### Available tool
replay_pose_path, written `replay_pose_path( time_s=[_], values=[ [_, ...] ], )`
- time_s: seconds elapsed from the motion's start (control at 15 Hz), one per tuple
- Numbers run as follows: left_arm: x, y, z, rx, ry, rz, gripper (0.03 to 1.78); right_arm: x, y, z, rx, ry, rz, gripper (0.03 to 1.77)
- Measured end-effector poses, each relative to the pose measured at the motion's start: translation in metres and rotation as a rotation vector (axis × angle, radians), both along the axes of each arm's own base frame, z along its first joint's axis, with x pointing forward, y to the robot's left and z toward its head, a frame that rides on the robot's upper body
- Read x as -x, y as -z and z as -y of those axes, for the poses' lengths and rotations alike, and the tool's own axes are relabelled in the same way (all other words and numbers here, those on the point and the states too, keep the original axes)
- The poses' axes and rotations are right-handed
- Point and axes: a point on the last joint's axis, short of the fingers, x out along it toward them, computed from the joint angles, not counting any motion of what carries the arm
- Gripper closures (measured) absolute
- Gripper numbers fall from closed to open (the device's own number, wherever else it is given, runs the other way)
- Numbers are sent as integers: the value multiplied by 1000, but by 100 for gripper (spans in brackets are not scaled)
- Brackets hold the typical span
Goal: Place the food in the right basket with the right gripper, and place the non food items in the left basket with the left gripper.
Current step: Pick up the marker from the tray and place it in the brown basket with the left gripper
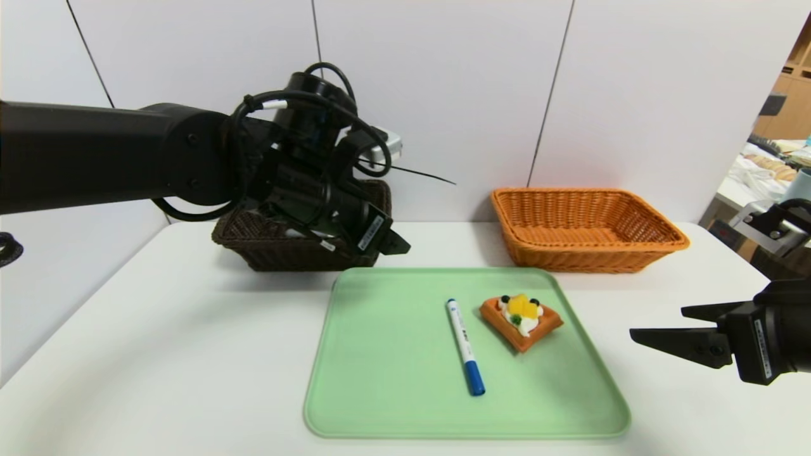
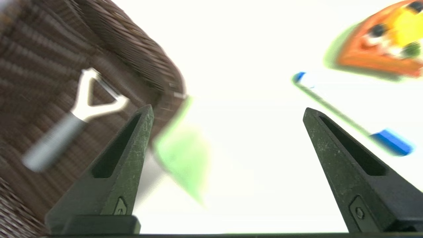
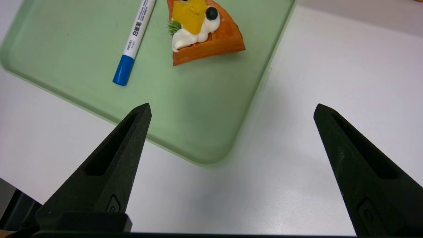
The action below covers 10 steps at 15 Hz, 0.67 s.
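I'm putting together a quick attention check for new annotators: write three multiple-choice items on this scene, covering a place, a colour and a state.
1. Where is the peeler?
A) on the green tray
B) in the dark brown basket
C) in the orange basket

2. What colour is the marker's cap?
A) red
B) black
C) blue

3. How do the left gripper's jaws stand?
A) open, holding nothing
B) shut, empty
C) shut on the marker

Key:
1 B: the peeler lies inside the dark brown basket.
2 C: the marker has a blue cap.
3 A: the left gripper has its jaws wide apart with nothing between them.
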Motion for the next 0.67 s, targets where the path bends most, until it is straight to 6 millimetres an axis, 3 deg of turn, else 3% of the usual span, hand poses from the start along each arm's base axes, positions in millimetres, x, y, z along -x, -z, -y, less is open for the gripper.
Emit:
replay_pose_path(
  time_s=[0.27,0.67],
  values=[
    [36,10,39,6,-224,-25,16,0,1,1,0,5,-4,10],
    [56,36,69,39,-430,-96,14,3,3,3,0,12,-5,10]
  ],
)
